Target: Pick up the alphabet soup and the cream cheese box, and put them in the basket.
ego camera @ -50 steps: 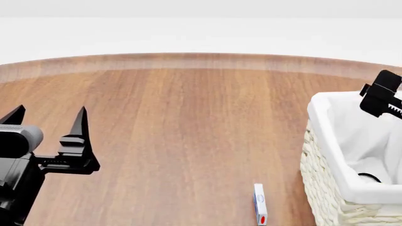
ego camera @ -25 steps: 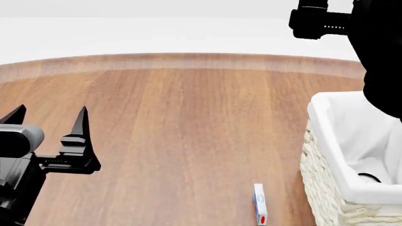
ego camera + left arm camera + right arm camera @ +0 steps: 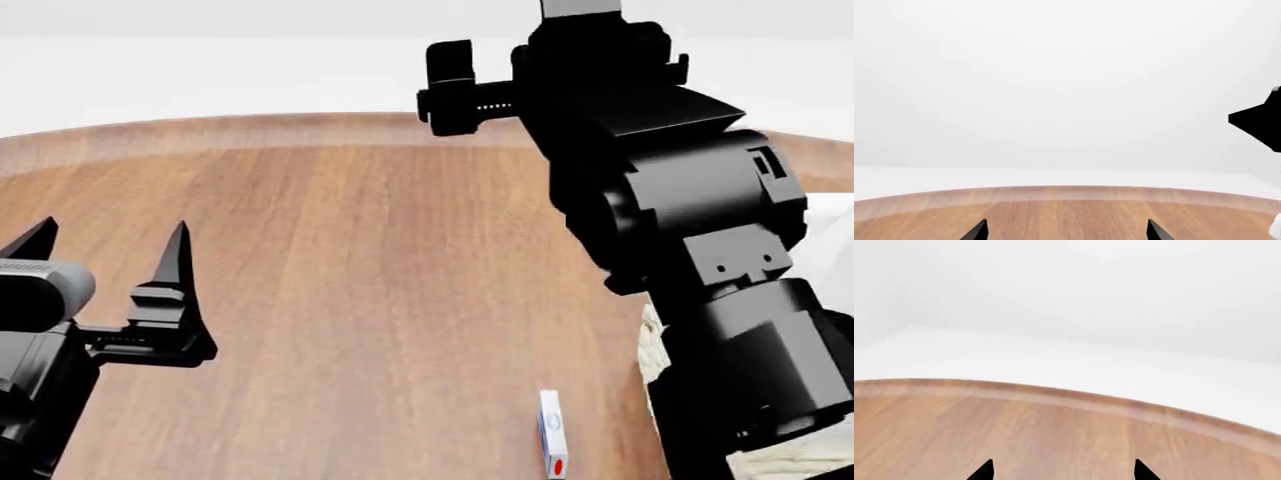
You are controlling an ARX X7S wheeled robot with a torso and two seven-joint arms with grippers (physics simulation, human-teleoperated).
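Counter (image 3: 360, 270): warm brown wood grain, paler band along rim. Cream cheese box (image 3: 553, 447): white, blue print, red mark at near end. Basket (image 3: 650, 345): cream wicker. Both hands, arms: black. Background: plain white.

honestly not much else going on here. there's the big round-edged wooden table with a reddish-brown plank grain (image 3: 374, 280), and its far edge has a paler, lighter band curving along it (image 3: 1074, 397). past that edge it's just a plain white floor (image 3: 267, 75) fading up into a blank pale grey-white backdrop (image 3: 1054, 75).
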